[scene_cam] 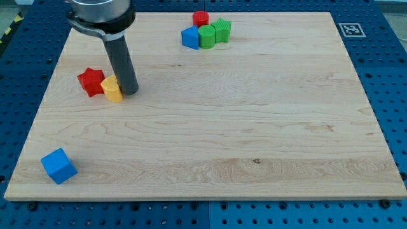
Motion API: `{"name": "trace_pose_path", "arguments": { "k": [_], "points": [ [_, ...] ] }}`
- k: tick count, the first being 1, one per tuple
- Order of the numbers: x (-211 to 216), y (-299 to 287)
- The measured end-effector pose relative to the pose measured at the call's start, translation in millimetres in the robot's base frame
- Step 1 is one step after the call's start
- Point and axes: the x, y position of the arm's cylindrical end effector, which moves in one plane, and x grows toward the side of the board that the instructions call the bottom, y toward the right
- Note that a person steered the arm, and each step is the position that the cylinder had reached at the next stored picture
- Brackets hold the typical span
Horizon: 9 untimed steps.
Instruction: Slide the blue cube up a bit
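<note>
Our tip (130, 91) sits on the board in the upper left, just beside the yellow block (112, 89), apparently touching its right side; being a bare rod, it holds nothing and has nothing to open or close. The red star (91, 81) lies just left of the yellow block. The blue cube (58, 166) rests well apart from us, near the board's bottom-left corner, turned somewhat diagonally. To do this step well, we judge that we should leave the yellow block undisturbed, travel down around the cube, and settle just below its lower side, centred so the push runs straight toward the view's top; an off-centre contact on that rotated cube would likely spin it or send it sideways toward the board's (267, 127) left edge. A short, gentle push suffices. Our rod stands nearly upright, leaning slightly, its wide collar (102, 16) at the view's top.
</note>
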Motion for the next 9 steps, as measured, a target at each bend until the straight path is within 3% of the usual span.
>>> {"name": "trace_pose_path", "arguments": {
  "k": [2, 5, 7, 9],
  "points": [
    [15, 10],
    [190, 9],
    [193, 6],
    [193, -33]
  ]
}}
